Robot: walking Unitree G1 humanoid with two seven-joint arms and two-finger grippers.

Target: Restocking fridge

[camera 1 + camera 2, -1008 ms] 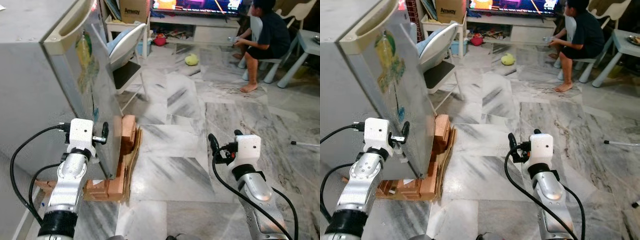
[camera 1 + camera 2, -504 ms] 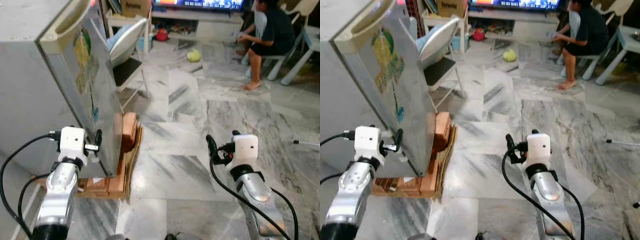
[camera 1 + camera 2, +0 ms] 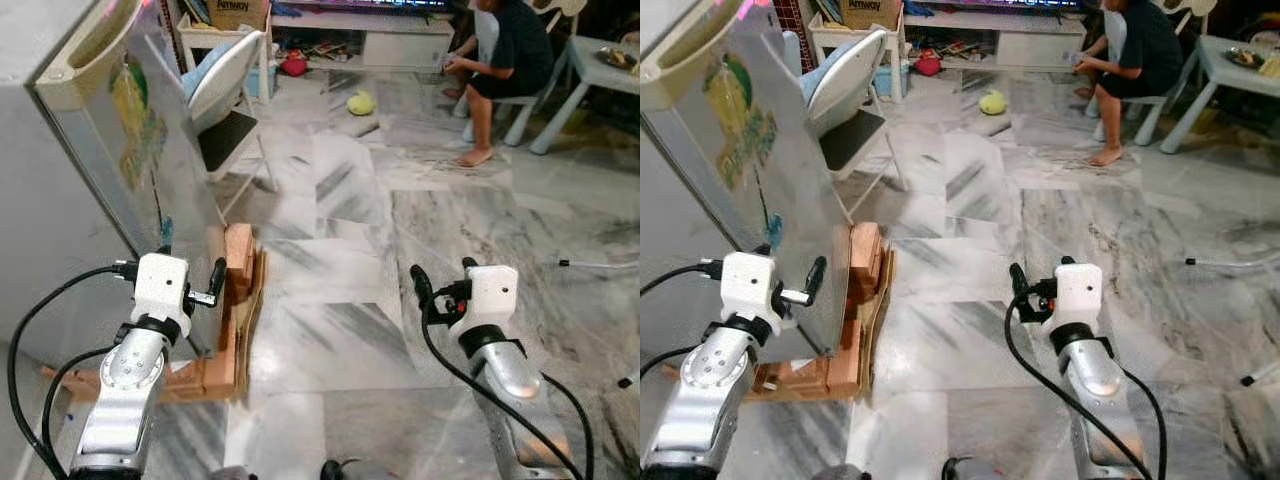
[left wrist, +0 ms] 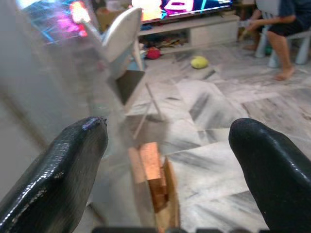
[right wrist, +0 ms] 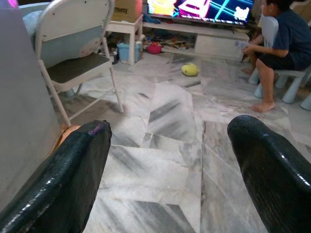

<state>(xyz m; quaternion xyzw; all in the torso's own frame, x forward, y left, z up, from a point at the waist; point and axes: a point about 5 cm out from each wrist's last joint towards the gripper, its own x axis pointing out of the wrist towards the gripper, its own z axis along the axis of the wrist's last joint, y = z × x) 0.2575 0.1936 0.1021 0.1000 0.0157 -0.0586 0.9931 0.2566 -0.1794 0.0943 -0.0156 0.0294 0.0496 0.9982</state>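
The robot is standing beside the small silver-grey fridge with a cream top handle [image 3: 130, 150], whose door is closed; the step in hand appears to be the approach to that door, with no stock item held. The left gripper [image 3: 212, 285] is hovering just beside the fridge's front corner, near the door's lower edge, and its two black fingers [image 4: 63, 165] are spread wide with nothing between them. The right gripper [image 3: 440, 285] is hanging well apart from the fridge over the grey-veined marble floor [image 3: 340, 250], its fingers likewise spread wide and empty. The next move probably calls for bringing the left gripper to the door edge or the handle and pulling the door open. Under the fridge, a stack of orange-brown bricks on flattened cardboard [image 3: 235, 300] is propping its base. Counted: one fridge, two grippers, one white folding chair [image 3: 225, 100] beyond the fridge, one yellow-green ball [image 3: 358, 102] on the floor farther from the fridge, and one seated person [image 3: 495, 60] well apart from the fridge.
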